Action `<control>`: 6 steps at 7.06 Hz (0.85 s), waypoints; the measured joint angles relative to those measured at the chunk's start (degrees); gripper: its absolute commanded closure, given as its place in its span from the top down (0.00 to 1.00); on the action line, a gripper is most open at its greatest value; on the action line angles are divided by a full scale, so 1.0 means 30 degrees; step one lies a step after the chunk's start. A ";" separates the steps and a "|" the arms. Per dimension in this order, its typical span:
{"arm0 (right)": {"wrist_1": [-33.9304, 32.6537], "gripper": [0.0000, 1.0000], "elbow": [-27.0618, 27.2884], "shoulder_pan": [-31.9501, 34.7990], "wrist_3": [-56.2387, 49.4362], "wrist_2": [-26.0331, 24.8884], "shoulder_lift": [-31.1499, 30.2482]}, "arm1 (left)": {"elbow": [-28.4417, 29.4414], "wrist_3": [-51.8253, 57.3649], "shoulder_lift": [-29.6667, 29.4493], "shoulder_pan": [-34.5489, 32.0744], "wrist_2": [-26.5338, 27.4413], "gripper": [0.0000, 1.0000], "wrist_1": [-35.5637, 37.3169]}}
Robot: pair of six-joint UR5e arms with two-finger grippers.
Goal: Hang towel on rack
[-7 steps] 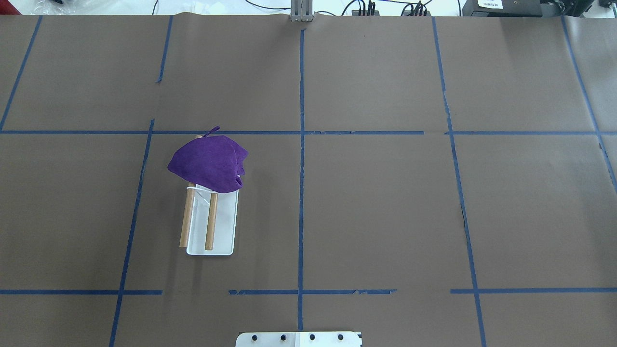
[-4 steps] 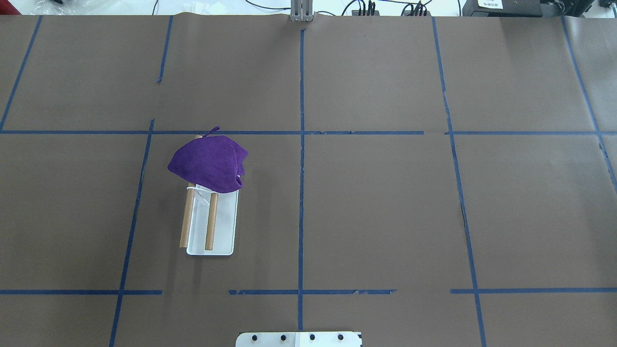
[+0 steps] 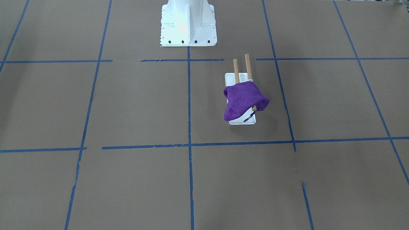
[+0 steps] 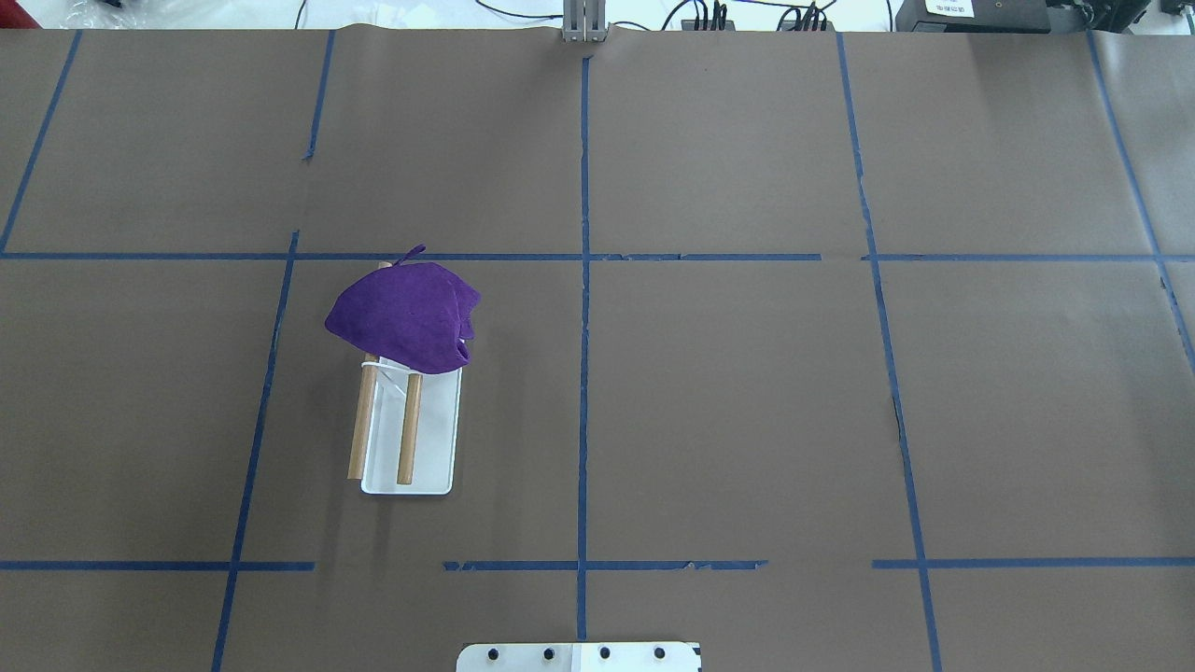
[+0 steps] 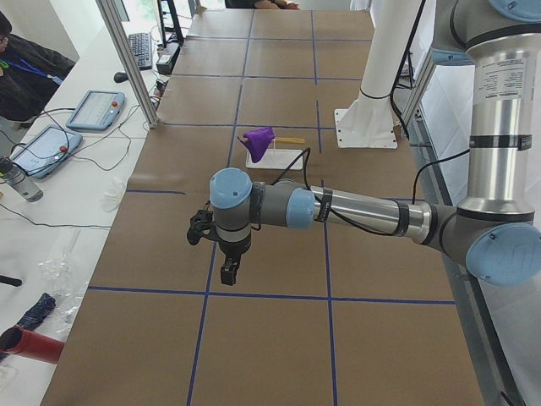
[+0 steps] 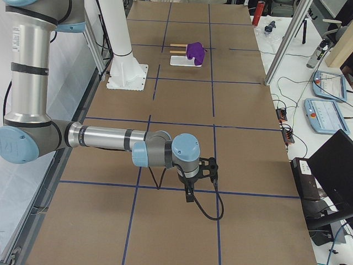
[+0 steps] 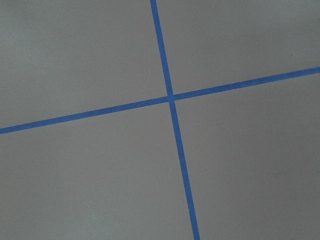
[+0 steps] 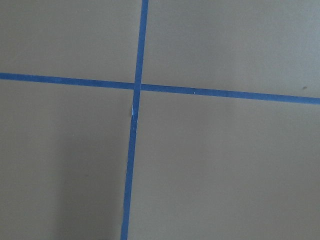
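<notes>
Step in hand, my read: hang looks done. Towel is draped over both dowels at the far end of the rack, sagging off each side; its loop dangles over the base plate. On the overhead view that's roughly 9 o'clock from table centre, well apart from both my arms.

My left pincer and right pincer each hover over a tape cross at opposite table ends, carrying nothing. They show only in the side views, so whether the jaws are apart or closed I can't tell. Wrist cams show bare paper and tape only.

Next move, judged: none on the towel; hold clear. If a tidy-up is wanted, cloth sits bunched toward the dowel tips, so nudge it inward w/o pulling it off.

Count: 1 towel, 1 loop, 1 rack, 2 dowels, 1 base plate, 2 pincers.
</notes>
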 measured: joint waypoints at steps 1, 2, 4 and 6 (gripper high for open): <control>0.0011 1.00 0.0026 0.0000 0.0015 0.0025 0.0004 | -0.0012 -0.0002 -0.0001 0.0000 0.0007 1.00 0.0000; 0.0022 1.00 0.0060 0.0000 0.0022 0.0036 0.0016 | -0.0028 0.0003 -0.0001 0.0000 0.0009 1.00 0.0001; 0.0061 1.00 0.0109 -0.0031 0.0033 0.0042 0.0100 | -0.0047 0.0023 -0.0001 0.0000 0.0010 1.00 0.0000; 0.0122 1.00 0.0140 -0.0051 0.0046 0.0050 0.0225 | -0.0035 0.0026 -0.0001 0.0000 0.0010 1.00 0.0006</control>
